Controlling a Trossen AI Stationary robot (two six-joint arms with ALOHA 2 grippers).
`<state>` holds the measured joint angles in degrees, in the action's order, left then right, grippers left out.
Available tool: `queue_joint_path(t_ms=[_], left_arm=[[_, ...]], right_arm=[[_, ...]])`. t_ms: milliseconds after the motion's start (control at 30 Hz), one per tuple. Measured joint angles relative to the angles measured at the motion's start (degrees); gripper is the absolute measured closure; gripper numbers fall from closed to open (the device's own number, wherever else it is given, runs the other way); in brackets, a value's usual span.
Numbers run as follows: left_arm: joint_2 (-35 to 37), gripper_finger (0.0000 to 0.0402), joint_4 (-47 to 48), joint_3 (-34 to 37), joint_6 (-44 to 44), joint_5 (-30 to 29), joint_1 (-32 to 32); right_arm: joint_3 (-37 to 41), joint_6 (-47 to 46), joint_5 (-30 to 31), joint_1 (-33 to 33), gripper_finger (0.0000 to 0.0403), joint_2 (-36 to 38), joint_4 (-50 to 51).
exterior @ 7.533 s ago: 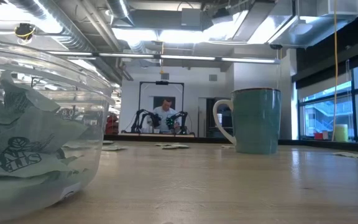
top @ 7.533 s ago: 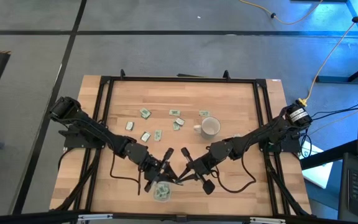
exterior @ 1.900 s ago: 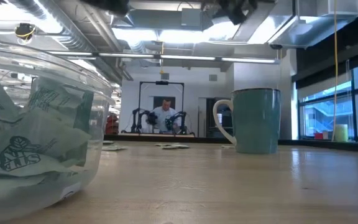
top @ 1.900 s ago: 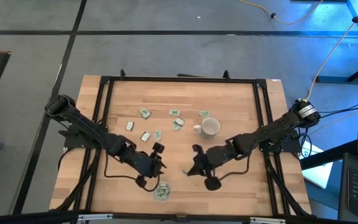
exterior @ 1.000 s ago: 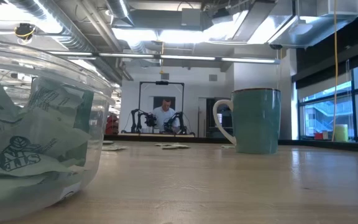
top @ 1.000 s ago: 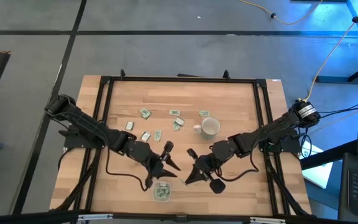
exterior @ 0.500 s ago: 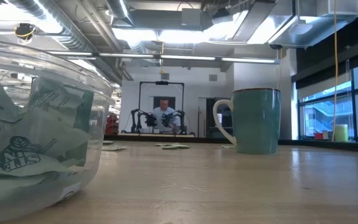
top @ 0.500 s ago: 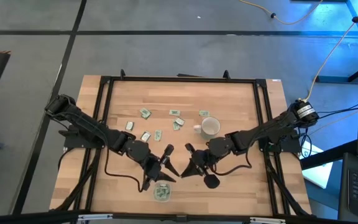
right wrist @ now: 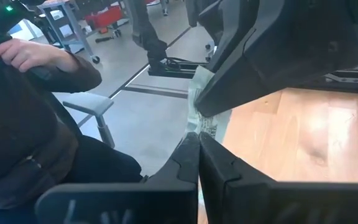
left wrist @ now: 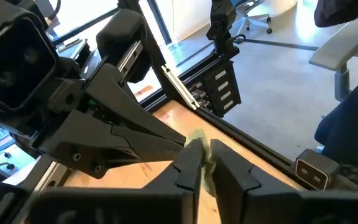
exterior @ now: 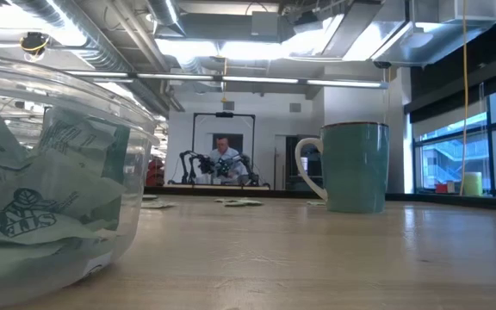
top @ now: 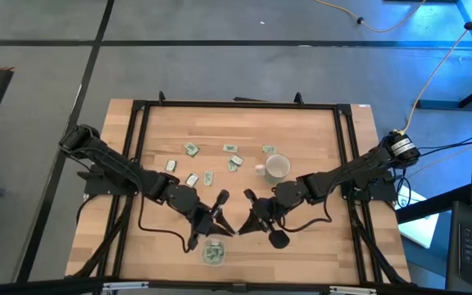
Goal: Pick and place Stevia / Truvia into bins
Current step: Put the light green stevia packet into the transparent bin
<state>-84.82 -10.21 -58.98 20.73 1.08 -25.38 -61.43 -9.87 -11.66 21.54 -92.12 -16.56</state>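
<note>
- The left hand (top: 224, 221) and the right hand (top: 245, 221) meet tip to tip over the front middle of the bench (top: 318, 139), both above its surface, with a single sachet (left wrist: 199, 149) between them.
- In the left wrist view the left hand's fingers are only slightly parted and the green-and-white sachet stands between their tips; the right hand's dark fingers reach in to the same packet from the opposite side.
- In the right wrist view the right hand's fingers (right wrist: 188, 155) are closed to a thin slit on the sachet's edge, so both hands appear to hold it at once, which reads as a handover in the air.
- The sachet stands on edge, and its long axis seems to run across the line joining the two hands, with its flat faces turned to the finger pads.
- The clear dish (top: 213, 253) lies on the bench just in front of the meeting point, nearer the left hand than the right, and already holds several packets (exterior: 50, 198).
- My judgement is that the coming move turns on that offset: whichever hand keeps the packet must carry it a short way toward the front edge and down.
- More loose sachets (top: 191, 149) lie well apart, behind the hands and beside the mug (top: 278, 167).
</note>
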Motion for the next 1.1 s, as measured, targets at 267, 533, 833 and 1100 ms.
queue_joint_path(t_ms=[267, 533, 833, 1100], left_arm=[[0.0, 0.0396, 3.5, 0.0, -1.9, 0.1, 0.0], [0.0, 0.0395, 15.7, 0.0, -13.9, 0.2, -1.1], [-1.9, 0.0397, 20.8, 0.0, -21.1, 4.4, -5.5], [-7.5, 0.0397, 20.8, 0.0, -27.7, 3.8, -6.0]], right_arm=[[0.0, 1.4, -0.7, 0.2, 0.0356, 0.1, 1.1], [0.0, -0.1, -0.9, 0.2, 0.0281, 1.2, 12.4], [0.0, -1.8, 6.3, 0.0, 0.0268, 1.2, 19.0], [0.0, -1.8, 6.4, 0.1, 0.0267, 1.2, 19.0]])
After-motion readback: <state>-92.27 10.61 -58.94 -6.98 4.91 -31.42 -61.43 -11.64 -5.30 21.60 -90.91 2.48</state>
